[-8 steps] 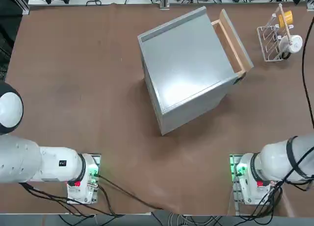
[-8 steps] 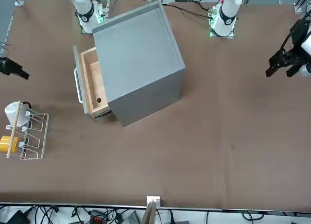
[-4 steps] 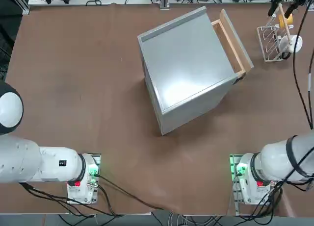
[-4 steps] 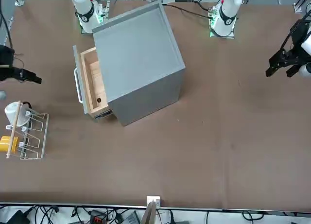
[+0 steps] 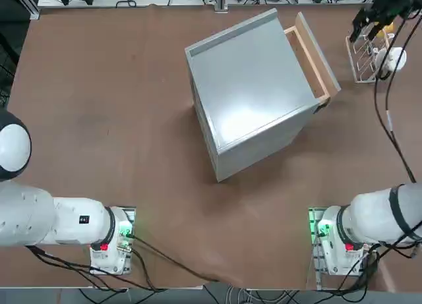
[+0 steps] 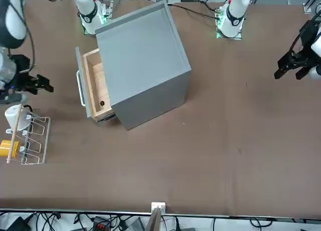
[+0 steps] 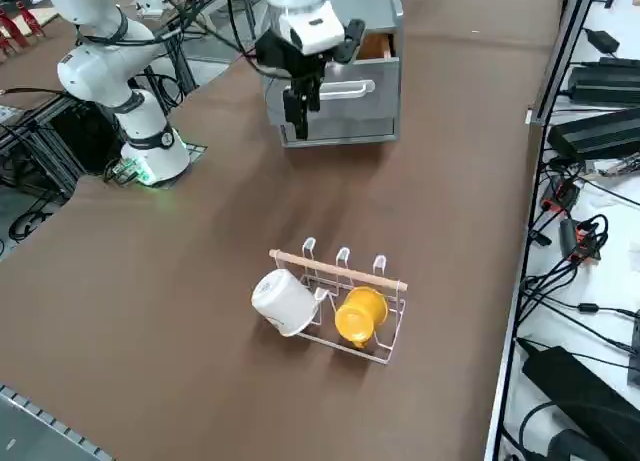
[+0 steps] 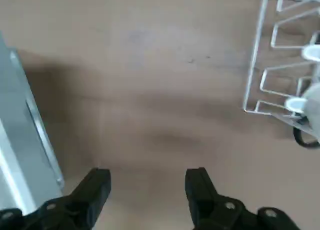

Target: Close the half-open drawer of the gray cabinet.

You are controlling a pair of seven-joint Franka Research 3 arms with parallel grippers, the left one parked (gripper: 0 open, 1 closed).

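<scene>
The gray cabinet (image 5: 250, 86) (image 6: 143, 55) stands turned at an angle in the middle of the table. Its drawer (image 5: 310, 53) (image 6: 93, 85) sticks out partway, showing tan wooden sides and a gray front panel (image 7: 345, 96) with a bar handle. My right gripper (image 5: 369, 24) (image 6: 44, 84) (image 7: 298, 99) hangs above the table between the drawer front and the wire rack, apart from both. In the wrist view the right gripper (image 8: 147, 182) is open, with only bare table between its fingers. The drawer front (image 8: 20, 140) shows off to one side.
A white wire rack (image 5: 359, 53) (image 6: 46, 136) (image 7: 340, 268) (image 8: 270, 65) holding a white mug (image 7: 283, 301) and a yellow mug (image 7: 360, 316) stands close beside the gripper, near the table's right edge. Cables and equipment lie beyond that edge.
My right arm has swung into view over the table's far right corner. The gripper has moved in beside the rack, a little towards the drawer front. Cabinet and drawer have not moved.
</scene>
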